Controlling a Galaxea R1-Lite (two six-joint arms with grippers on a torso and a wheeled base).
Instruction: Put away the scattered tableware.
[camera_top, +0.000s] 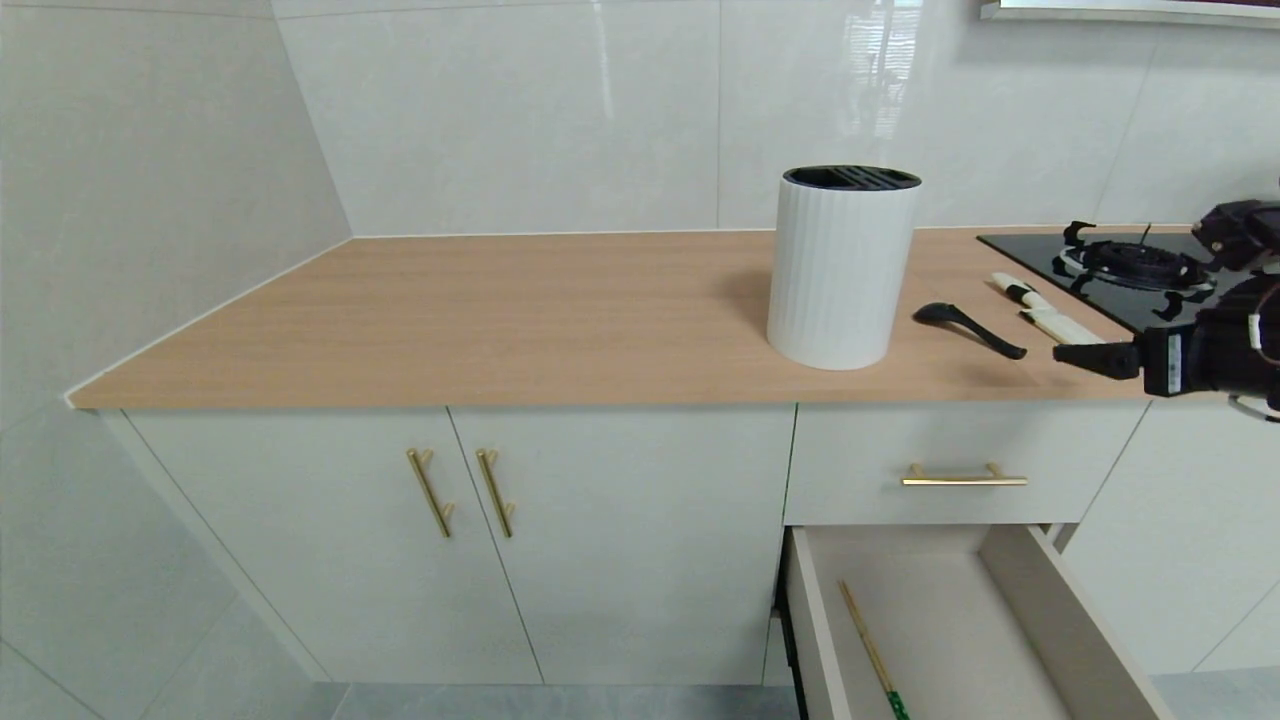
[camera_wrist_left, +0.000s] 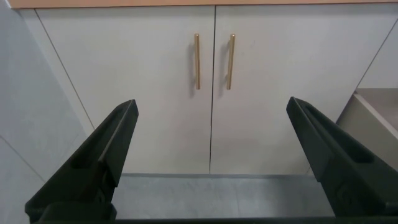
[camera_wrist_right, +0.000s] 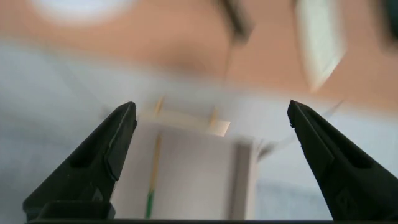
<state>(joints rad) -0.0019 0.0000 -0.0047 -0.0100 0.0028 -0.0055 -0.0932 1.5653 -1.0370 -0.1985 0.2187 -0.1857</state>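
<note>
— Right gripper (camera_top: 1062, 352): how does it stand?
— Mine gapes wide, empty, at the counter (camera_top: 500, 320) front edge, near the black spoon (camera_top: 968, 328) and knife (camera_top: 1045, 310).
— Left gripper (camera_wrist_left: 211, 102)?
— Wide too, holding nothing. Chopsticks (camera_top: 870, 650) lie in the open drawer (camera_top: 960, 620).

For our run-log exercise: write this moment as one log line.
left pincer open; right pincer open; spoon, knife on counter; chopsticks in open drawer

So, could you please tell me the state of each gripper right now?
Left gripper: open, empty.
Right gripper: open, empty.
</note>
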